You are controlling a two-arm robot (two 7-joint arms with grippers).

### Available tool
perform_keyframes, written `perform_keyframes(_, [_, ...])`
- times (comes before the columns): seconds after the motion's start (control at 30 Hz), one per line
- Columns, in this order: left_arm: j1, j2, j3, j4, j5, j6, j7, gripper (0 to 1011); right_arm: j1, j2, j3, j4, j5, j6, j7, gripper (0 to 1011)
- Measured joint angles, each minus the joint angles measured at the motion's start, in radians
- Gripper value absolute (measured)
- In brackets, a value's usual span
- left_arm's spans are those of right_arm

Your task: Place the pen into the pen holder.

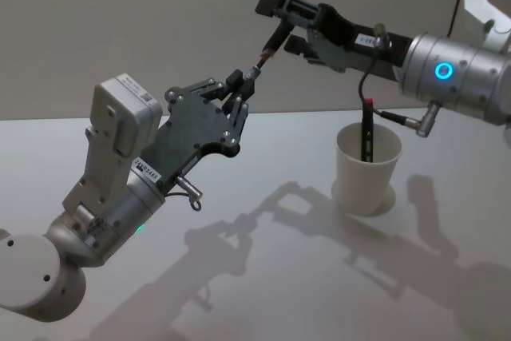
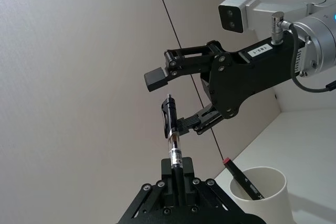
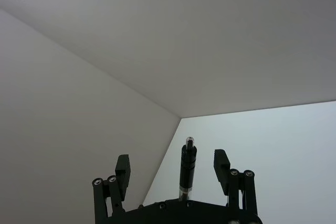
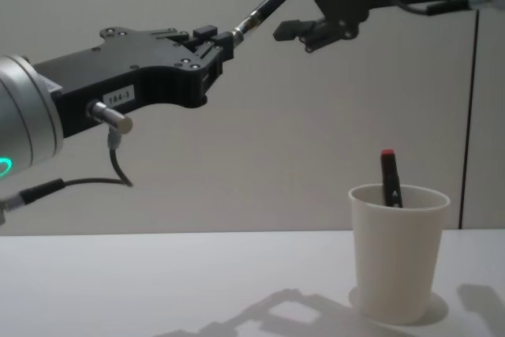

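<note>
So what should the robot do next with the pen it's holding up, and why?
Probably shut the right gripper on the pen. Its open fingers sit on either side of the pen's top end, while the left gripper grips the lower end, so it looks ready to hand over.

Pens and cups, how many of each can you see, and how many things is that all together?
Pens: 2, the raised pen in the left gripper and the red-tipped pen standing in the pen holder.
White paper cups: 1, the pen holder.
Total: 3
</note>
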Motion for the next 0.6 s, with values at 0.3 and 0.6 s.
perform_keyframes(0.3, [0.000,0.000,0.000,0.000,-0.001,-0.001,0.000,115,-0.008,0.002,-0.024,0.002,-0.034,-0.033,0.031,1001])
perform_keyframes(0.6, [-0.001,0.000,0.000,0.000,-0.001,-0.002,0.000,115,-0.014,0.014,-0.043,0.005,-0.052,-0.037,0.029,1001])
